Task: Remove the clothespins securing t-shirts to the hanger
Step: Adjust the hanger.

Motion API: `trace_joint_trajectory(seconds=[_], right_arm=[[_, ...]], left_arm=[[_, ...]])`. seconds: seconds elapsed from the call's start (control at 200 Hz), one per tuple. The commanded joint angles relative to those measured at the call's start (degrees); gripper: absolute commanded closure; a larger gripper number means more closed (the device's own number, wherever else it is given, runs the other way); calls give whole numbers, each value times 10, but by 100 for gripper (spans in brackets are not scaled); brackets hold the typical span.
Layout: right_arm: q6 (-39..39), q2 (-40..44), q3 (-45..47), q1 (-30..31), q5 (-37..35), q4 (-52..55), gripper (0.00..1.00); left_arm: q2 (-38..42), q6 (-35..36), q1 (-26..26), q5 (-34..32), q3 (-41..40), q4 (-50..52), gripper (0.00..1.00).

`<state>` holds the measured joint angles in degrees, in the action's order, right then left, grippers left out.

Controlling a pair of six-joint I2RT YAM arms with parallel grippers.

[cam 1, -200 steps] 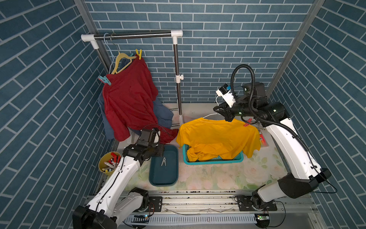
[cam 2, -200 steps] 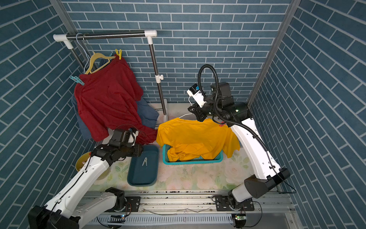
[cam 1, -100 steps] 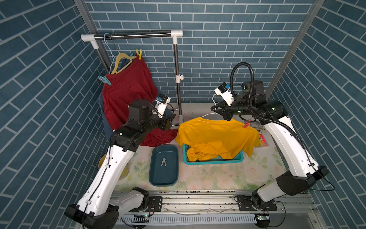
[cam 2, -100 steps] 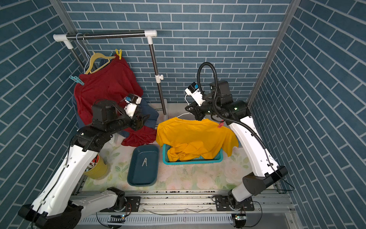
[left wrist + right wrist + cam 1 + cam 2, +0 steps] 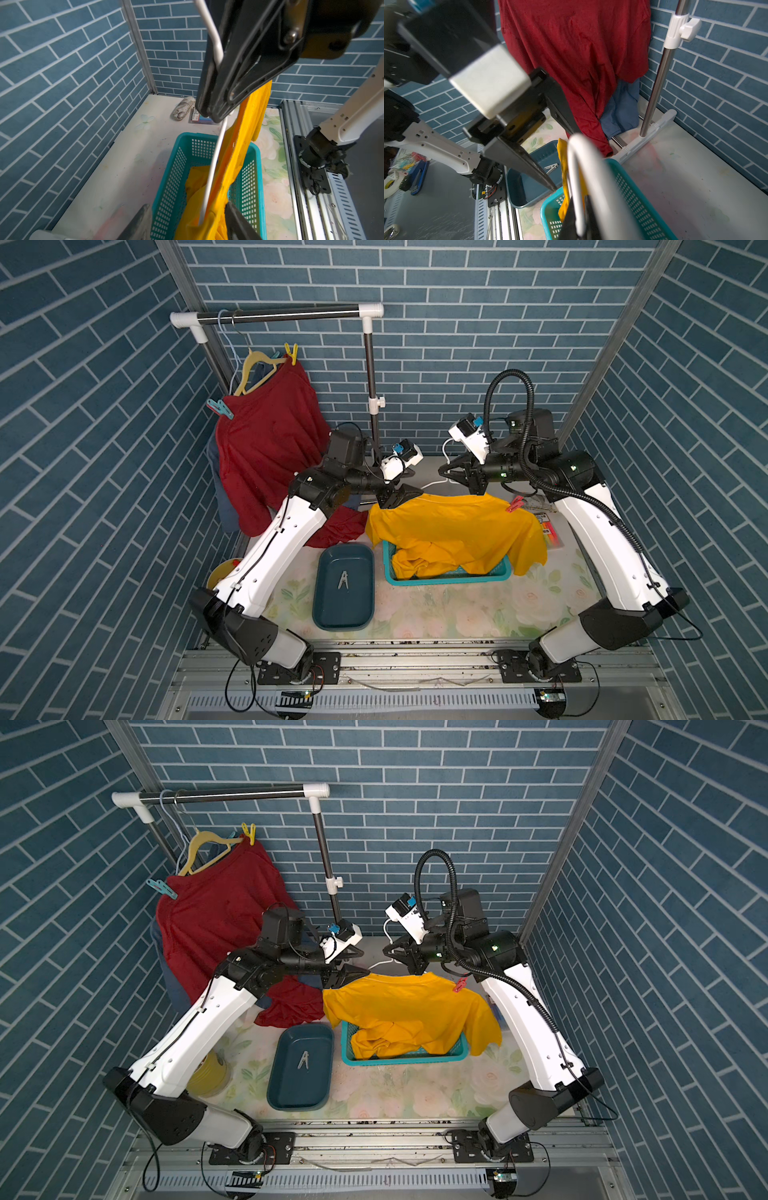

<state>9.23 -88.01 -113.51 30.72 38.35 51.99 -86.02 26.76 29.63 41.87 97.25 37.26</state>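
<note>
My right gripper (image 5: 446,472) is shut on the white hanger (image 5: 214,162), which carries the orange-yellow t-shirt (image 5: 453,526) above the teal basket (image 5: 449,577). A red clothespin (image 5: 516,503) sits on that shirt's right shoulder. My left gripper (image 5: 188,214) is open, with its fingers either side of the shirt's left shoulder and the hanger's end. Yellow (image 5: 292,353) and teal (image 5: 219,408) clothespins hold the dark red t-shirt (image 5: 266,448) on the rack. The slate blue t-shirt (image 5: 226,510) hangs behind it. A grey clothespin (image 5: 343,581) lies in the dark blue tray (image 5: 332,614).
The rack's upright pole (image 5: 372,377) stands just behind my left gripper. A yellow cup (image 5: 210,1073) sits by the left arm's base. Packets and markers (image 5: 548,531) lie at the table's right edge, beside the right arm.
My left arm has risen from beside the tray and swung right to the orange-yellow shirt's left shoulder, its jaws wider. The right gripper has kept hold of the hanger, barely moving.
</note>
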Motion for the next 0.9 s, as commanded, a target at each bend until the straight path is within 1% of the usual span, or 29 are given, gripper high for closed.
trace_joint_trajectory(seconds=[0.0, 0.1, 0.195, 0.285, 0.315, 0.39, 0.52, 0.655, 0.745, 0.765, 0.8, 0.84, 0.865, 0.895], right_arm=[[5, 12, -10, -1, 41, -5, 100], [5, 14, -2, -1, 36, -10, 100], [5, 14, 0, -1, 26, -12, 100], [5, 17, 1, -1, 15, -13, 100], [5, 18, 3, -1, 10, -14, 100], [6, 25, 7, -1, 6, -18, 100], [5, 41, 18, -1, 2, -24, 100], [5, 62, 35, -1, -8, -34, 100], [6, 78, 58, -1, -46, -40, 100], [5, 81, 63, -1, -56, -42, 93], [4, 86, 71, -2, -74, -39, 72], [3, 87, 69, -6, -89, -24, 55], [3, 83, 61, -11, -91, -9, 47], [1, 77, 50, -22, -86, 12, 40]], left_arm=[[-14, 41, 1, 73, 32, 45, 42], [-26, 42, 1, 97, 37, 57, 42], [-33, 52, 1, 110, 39, 75, 44], [-39, 62, 1, 116, 44, 94, 51], [-40, 63, 1, 119, 46, 98, 55], [-45, 63, 1, 127, 51, 106, 69], [-55, 74, 1, 126, 76, 132, 100], [-60, 89, 0, 121, 96, 149, 100], [-60, 99, 0, 112, 104, 158, 100], [-60, 102, 0, 109, 105, 160, 100], [-58, 104, -2, 102, 107, 162, 100], [-56, 106, -5, 95, 107, 164, 100], [-55, 106, -6, 90, 107, 166, 100], [-54, 106, -10, 85, 107, 169, 100]])
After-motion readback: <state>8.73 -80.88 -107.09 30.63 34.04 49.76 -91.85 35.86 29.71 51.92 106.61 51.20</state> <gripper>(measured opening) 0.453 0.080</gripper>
